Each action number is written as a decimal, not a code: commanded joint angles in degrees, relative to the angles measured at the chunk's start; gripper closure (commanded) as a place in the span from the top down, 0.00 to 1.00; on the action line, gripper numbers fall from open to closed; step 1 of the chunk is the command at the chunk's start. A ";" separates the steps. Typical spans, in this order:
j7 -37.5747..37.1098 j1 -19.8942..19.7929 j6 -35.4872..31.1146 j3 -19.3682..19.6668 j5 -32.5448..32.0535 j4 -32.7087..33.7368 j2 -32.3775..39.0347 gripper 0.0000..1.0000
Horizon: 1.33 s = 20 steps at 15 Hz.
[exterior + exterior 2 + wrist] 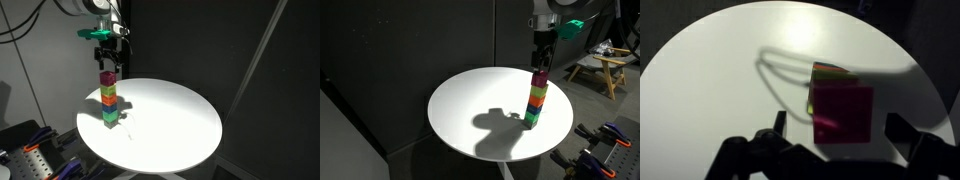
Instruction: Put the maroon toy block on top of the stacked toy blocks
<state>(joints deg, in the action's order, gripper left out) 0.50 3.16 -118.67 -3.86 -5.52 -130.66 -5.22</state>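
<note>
The stacked toy blocks (108, 103) stand as a narrow column near the edge of a round white table (170, 125) and show in both exterior views (534, 105). The maroon toy block (107, 77) sits on top of the column (538, 78). My gripper (107, 52) hangs straight above it (541, 55). In the wrist view the maroon block (843, 112) lies between my fingers (840, 122) with a gap on each side, so the gripper is open. Only some coloured edges of the stack (825, 70) show beneath it.
Dark walls stand behind the table (470, 110). Clamps and tools (30, 150) lie below the table's edge. A wooden chair (600, 68) stands in the background, and more clamps (605, 135) sit low beside the table.
</note>
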 commanded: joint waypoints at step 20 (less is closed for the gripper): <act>-6.55 -2.17 6.80 2.57 4.49 -3.18 -15.75 1.00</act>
<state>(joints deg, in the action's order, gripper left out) -6.14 1.63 -112.51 -1.59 -1.74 -131.94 -17.04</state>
